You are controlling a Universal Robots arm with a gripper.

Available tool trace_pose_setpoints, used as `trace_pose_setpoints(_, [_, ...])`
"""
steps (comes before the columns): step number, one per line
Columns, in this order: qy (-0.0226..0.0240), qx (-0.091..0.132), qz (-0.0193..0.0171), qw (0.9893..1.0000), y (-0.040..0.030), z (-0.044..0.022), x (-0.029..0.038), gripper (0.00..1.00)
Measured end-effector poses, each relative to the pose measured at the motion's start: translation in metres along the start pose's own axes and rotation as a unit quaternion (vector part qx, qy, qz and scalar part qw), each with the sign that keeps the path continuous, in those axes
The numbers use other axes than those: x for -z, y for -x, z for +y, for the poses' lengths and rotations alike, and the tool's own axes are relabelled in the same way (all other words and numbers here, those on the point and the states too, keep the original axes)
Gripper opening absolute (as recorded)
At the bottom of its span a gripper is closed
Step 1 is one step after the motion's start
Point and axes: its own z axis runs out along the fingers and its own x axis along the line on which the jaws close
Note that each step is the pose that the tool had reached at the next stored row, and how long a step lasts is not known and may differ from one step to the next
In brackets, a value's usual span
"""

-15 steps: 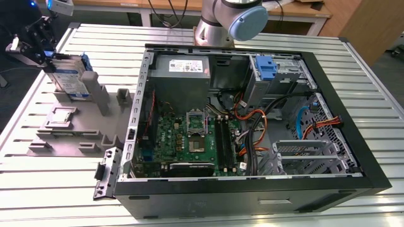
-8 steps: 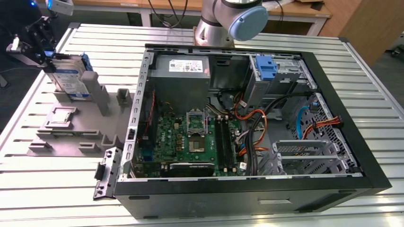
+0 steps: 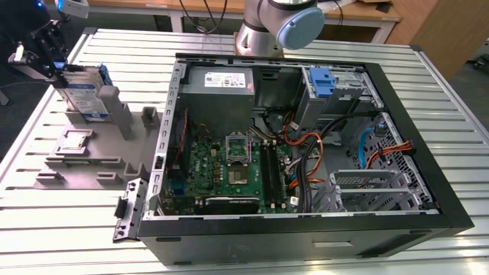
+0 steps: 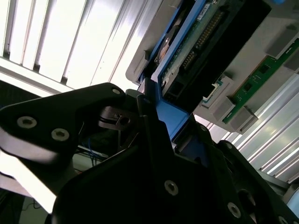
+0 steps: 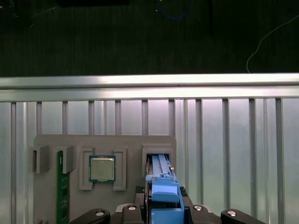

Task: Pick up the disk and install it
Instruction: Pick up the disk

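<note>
The disk (image 3: 82,94) stands on edge in the slot of the grey holder fixture (image 3: 84,166) at the exterior view's left, its white-and-blue label facing outward. My gripper (image 3: 64,71) grips its top end from above, shut on the blue bracket. In the first wrist view, the blue bracket (image 5: 163,190) runs down from between my black fingers (image 5: 200,213) into the fixture's slot (image 5: 159,154). The second wrist view shows the disk's circuit-board side (image 4: 201,42) and the bracket (image 4: 169,116) clamped in the gripper (image 4: 163,122).
The open computer case (image 3: 428,172) lies at the exterior view's right, with a grey power supply (image 3: 221,81), a blue latch (image 3: 324,81) at the drive bay, a motherboard (image 3: 229,166), cables and a metal cage (image 3: 374,186). The fixture also holds a processor (image 5: 102,169) and a green memory stick (image 5: 60,186).
</note>
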Motion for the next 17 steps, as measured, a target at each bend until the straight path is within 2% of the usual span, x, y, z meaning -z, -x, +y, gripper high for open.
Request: trace_pose_setpoints(17, [0.0000, -0.004, 0.0000, 1.0000, 0.0000, 0.0000, 0.0006, 0.37])
